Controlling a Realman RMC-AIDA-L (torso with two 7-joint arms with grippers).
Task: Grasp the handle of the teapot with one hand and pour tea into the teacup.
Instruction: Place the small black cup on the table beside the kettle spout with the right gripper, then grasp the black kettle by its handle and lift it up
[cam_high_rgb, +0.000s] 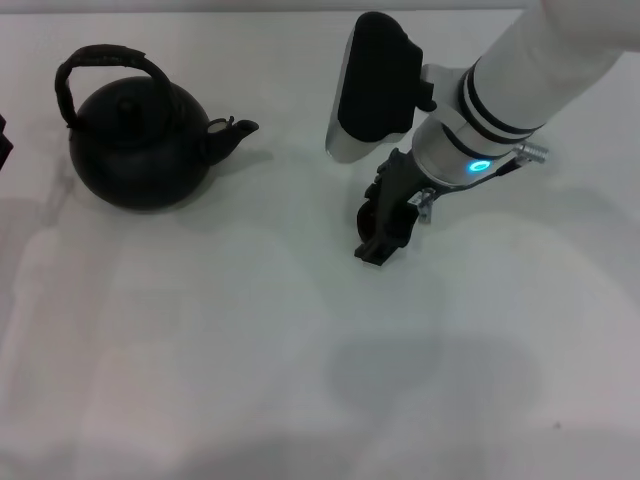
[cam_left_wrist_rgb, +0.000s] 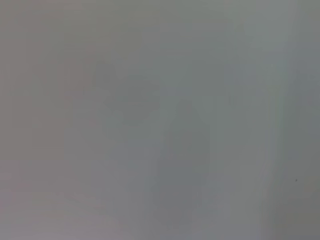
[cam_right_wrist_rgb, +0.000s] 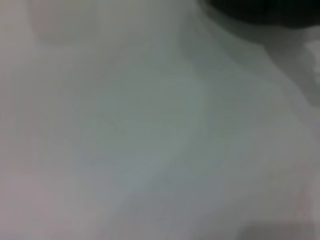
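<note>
The black teapot (cam_high_rgb: 140, 150) stands at the far left of the white table, its short spout (cam_high_rgb: 238, 130) pointing right. Its dark wrapped handle (cam_high_rgb: 105, 58) arches upright over the lid. My right gripper (cam_high_rgb: 385, 235) reaches down from the upper right to the table's middle, well to the right of the spout. A small dark round shape, likely the teacup (cam_high_rgb: 366, 214), shows at the gripper's left side and is mostly hidden by it. A dark shape (cam_right_wrist_rgb: 250, 9) also sits at the edge of the right wrist view. A dark sliver at the head view's left edge is part of something mostly out of view.
The white table (cam_high_rgb: 200, 350) spreads in front of the teapot and the gripper. The right arm's white forearm (cam_high_rgb: 540, 70) and black wrist camera housing (cam_high_rgb: 375, 85) hang over the back right. The left wrist view shows only a plain grey surface.
</note>
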